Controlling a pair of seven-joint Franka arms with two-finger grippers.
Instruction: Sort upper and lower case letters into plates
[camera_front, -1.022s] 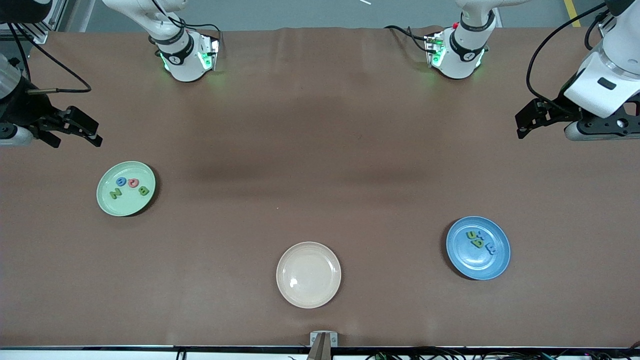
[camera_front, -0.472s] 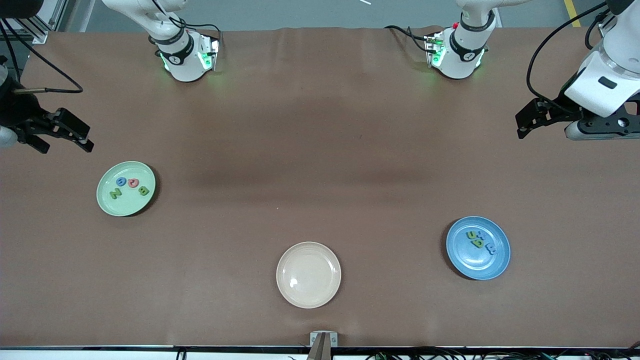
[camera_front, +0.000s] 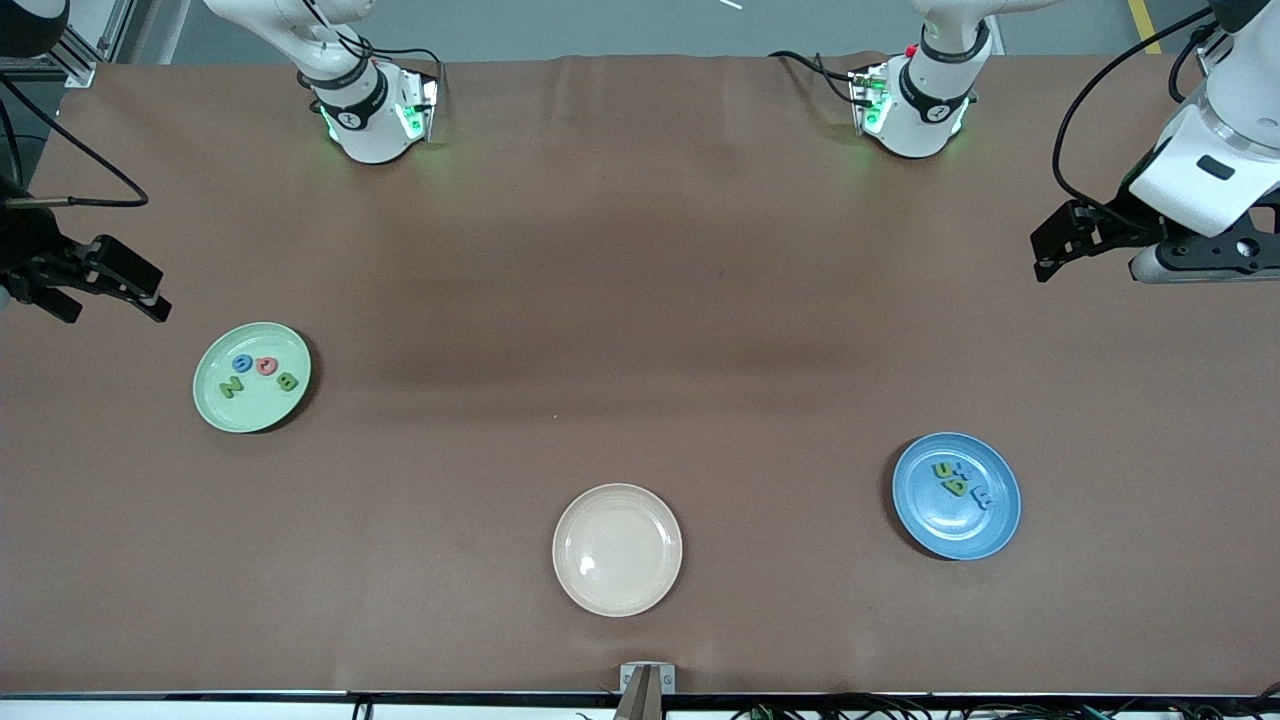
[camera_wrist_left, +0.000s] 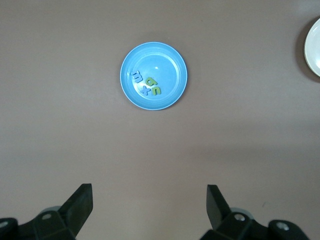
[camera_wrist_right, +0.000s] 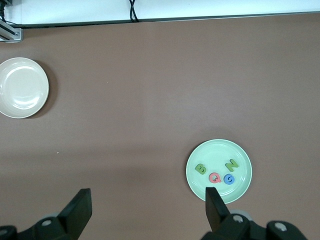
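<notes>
Both arms hang drawn out to the edges of the front view, which fits a sort that looks finished: no letter lies loose on the brown surface (camera_front: 640, 300). The right hand (camera_front: 95, 285) sits at the middle left edge of the frame, just above the mint green plate (camera_front: 215, 405), fingers spread and holding nothing. The left hand (camera_front: 1065, 245) sits at the upper right, over bare cloth, likewise spread and empty.

The mint green plate, left of centre, carries four capitals: a green B (camera_wrist_right: 200, 169), a red Q (camera_wrist_right: 215, 177), a blue G (camera_wrist_right: 229, 179) and a green N (camera_wrist_right: 231, 164). The blue plate (camera_front: 990, 535), at lower right, holds the small letters (camera_wrist_left: 146, 84), four pieces clustered. The cream plate (camera_front: 617, 549), bottom centre, is bare.
</notes>
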